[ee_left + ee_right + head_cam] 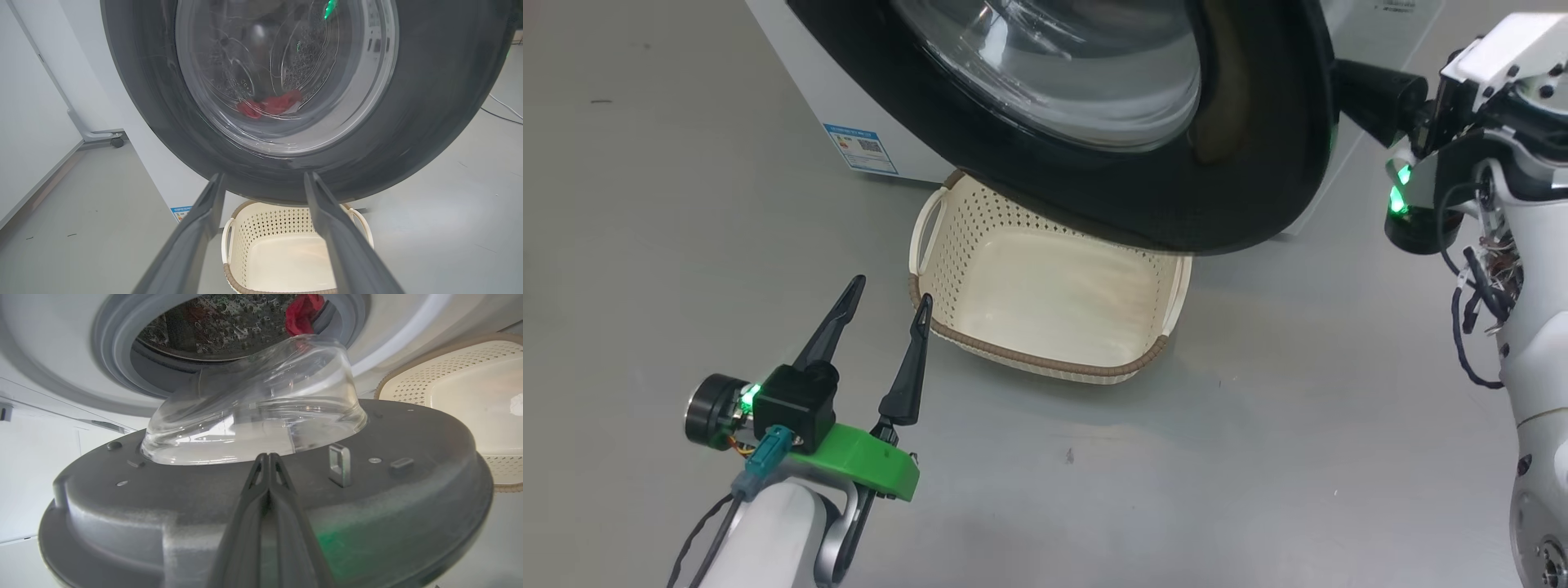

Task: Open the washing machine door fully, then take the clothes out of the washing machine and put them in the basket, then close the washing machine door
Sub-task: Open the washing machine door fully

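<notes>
The washing machine door point(1160, 188) stands partly open, its black rim and glass bowl point(1078, 65) hanging over the far end of the cream basket point(1054, 365). Red clothes point(269, 105) lie low in the steel drum point(212, 326), seen through the glass; in the right wrist view the clothes point(302, 312) show past the bowl. My left gripper point(890, 291) is open and holds nothing, just left of the basket. My right gripper point(267, 456) is shut, its tips against the door's grey inner face below the bowl. In the head view the door edge hides those fingers.
The white washing machine point(809, 90) carries a blue sticker point(864, 149). A metal latch point(340, 464) stands on the door's inner face right of my right fingertips. A white panel on a caster point(117, 142) stands to the machine's left. A cable point(502, 108) lies on the grey floor.
</notes>
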You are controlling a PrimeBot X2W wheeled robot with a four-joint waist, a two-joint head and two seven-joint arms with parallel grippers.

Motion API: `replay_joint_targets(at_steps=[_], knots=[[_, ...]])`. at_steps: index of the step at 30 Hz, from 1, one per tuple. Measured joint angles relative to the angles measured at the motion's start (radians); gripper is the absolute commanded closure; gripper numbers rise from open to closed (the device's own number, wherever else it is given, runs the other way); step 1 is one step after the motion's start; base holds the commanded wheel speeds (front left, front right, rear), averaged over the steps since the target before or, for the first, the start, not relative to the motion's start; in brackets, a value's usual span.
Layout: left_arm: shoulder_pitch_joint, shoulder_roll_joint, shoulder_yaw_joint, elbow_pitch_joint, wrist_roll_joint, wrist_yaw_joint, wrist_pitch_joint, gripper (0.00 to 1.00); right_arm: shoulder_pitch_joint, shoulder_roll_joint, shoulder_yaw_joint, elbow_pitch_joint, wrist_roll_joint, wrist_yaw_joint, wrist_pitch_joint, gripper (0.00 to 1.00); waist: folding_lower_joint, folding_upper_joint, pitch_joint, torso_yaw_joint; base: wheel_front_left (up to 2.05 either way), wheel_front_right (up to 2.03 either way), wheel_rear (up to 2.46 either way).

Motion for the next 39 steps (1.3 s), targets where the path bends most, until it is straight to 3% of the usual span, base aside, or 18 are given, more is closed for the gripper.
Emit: replay_joint_targets(at_steps=[19, 39], knots=[[0.096, 0.005, 0.011, 0.03, 0.009, 0.001, 0.0, 0.0, 0.175, 0.091, 0.093, -0.012, 0.032, 0.086, 0.146, 1.0, 0.0, 0.0, -0.124, -0.008, 0.0, 0.0, 0.0], [0.168, 0.008, -0.001, 0.044, 0.021, 0.009, 0.0, 0.0, 0.346, 0.121, 0.183, -0.073, 0.087, 0.12, 0.198, 1.0, 0.0, 0.0, -0.225, 0.031, 0.0, 0.0, 0.0]])
